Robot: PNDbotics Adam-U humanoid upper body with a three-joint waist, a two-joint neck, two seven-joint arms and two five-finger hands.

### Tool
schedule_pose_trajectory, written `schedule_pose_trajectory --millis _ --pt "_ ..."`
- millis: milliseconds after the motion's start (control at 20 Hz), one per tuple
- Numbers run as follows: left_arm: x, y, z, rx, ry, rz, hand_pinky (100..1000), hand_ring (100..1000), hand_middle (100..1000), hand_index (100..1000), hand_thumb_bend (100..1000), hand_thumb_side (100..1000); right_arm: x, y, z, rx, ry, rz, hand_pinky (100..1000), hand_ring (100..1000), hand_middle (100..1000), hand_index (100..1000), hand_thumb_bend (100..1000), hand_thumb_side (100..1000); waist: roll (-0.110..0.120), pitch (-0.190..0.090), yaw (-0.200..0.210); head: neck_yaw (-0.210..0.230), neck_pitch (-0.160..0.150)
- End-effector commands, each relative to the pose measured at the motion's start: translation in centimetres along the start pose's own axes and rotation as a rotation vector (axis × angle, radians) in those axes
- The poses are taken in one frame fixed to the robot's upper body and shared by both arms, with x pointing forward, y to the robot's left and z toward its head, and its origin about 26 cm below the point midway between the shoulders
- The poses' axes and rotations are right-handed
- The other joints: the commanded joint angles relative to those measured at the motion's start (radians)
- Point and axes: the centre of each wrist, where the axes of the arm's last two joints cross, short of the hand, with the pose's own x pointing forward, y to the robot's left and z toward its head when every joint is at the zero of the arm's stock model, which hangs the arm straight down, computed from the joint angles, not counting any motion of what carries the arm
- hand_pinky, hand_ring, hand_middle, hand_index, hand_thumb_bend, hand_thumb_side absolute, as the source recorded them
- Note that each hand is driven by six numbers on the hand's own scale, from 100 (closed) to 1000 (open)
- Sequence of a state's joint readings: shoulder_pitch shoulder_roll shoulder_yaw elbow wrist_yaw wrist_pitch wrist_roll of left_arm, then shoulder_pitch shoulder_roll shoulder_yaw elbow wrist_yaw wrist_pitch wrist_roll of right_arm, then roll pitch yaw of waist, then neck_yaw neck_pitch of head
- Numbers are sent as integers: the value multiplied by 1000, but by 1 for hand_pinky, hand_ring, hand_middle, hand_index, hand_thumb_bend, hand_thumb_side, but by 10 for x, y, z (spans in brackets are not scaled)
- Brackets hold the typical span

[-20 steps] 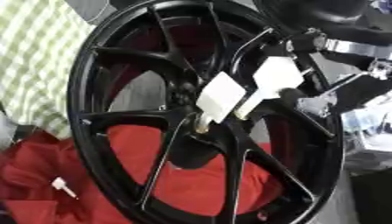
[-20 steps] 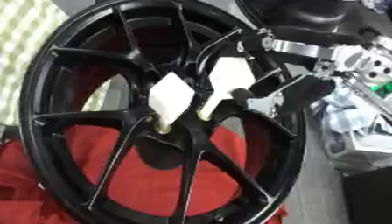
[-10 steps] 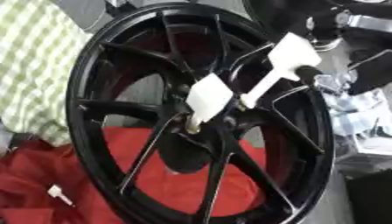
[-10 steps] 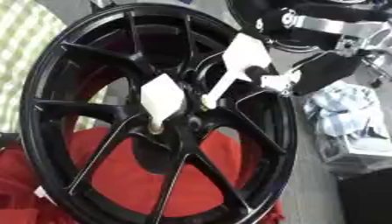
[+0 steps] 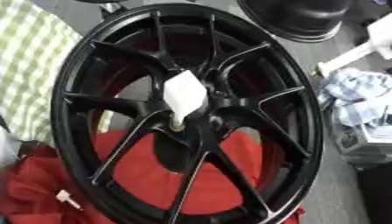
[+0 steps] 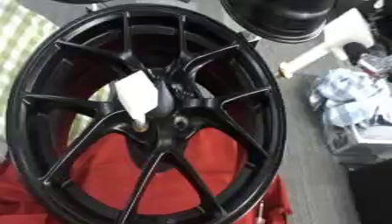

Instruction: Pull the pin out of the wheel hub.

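Left eye view: the black wheel hub stands tilted on a red cloth, and one white pin sits in its centre, thick cube-shaped head up, thin shank in a bolt hole. It looks light and stiff; pinch the broad head.

Right eye view: a second white pin is at upper right, clear of the wheel. A dark hand seems to carry it, but I cannot tell how its fingers lie.

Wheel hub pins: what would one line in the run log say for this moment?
wheel: black, leaning on red cloth | one white pin in hub | second white pin out, at upper right | fingers: cannot tell
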State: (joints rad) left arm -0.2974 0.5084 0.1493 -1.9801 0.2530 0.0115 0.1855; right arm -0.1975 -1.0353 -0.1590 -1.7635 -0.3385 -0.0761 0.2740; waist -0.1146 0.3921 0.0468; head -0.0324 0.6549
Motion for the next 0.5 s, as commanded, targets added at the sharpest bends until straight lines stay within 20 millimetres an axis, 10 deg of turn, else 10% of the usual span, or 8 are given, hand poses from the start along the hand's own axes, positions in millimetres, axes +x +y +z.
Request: schedule_pose_trajectory --millis 50,450,500 --pt "8 5 -2 24 -42 -19 614 682 656 799 100 728 -17 -10 20 -154 7 -7 827 546 301 489 100 209 16 -14 -7 26 -13" --pt "10 1 -6 18 -65 1 613 682 655 799 100 726 -32 7 81 -414 79 52 831 562 326 510 100 209 32 -7 18 15 -19" --pt "11 2 -6 21 -69 -2 615 682 656 801 100 720 -33 8 89 -439 103 64 944 857 815 891 100 199 38 -7 22 36 -26"
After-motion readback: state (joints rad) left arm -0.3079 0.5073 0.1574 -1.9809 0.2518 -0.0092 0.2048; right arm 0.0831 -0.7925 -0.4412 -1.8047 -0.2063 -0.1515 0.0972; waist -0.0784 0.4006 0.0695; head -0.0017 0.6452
